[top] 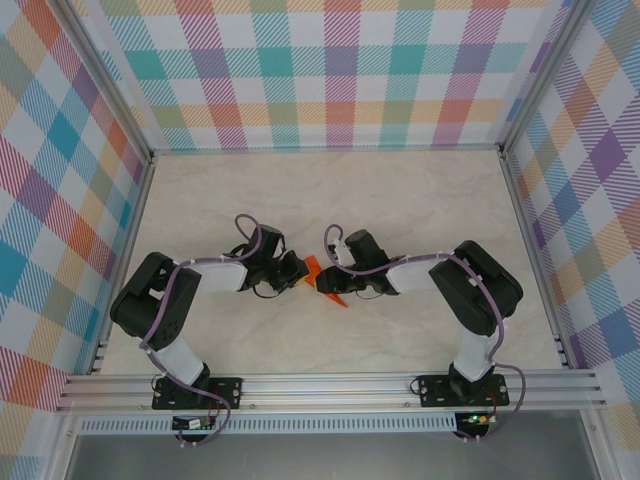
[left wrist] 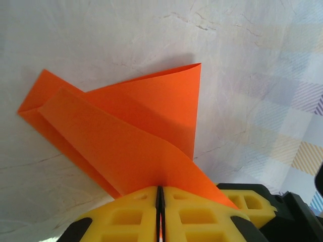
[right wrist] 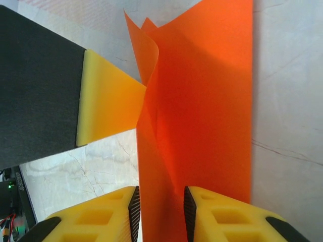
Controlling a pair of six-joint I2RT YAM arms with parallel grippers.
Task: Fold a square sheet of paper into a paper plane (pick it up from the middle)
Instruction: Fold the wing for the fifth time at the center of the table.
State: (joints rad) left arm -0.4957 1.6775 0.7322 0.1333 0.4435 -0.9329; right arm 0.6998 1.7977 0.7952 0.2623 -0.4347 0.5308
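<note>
Where your two arms meet mid-table (top: 420,200), you'll see the part-folded orange paper (top: 327,284) standing on edge — your left gripper (left wrist: 160,194), at its 9 o'clock, has jaws clamped on it; your right gripper (right wrist: 160,196), at 3 o'clock, holds jaws apart around it

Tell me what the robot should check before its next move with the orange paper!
1. Left tool grips the paper: ok, shut on its edge.
2. Right tool open: ok, jaws apart with paper between them.
3. Paper whole: ok, no rip seen.
4. Paper clear of the table: cannot tell.
5. Folding finished: not ok, only loose folds.
</note>
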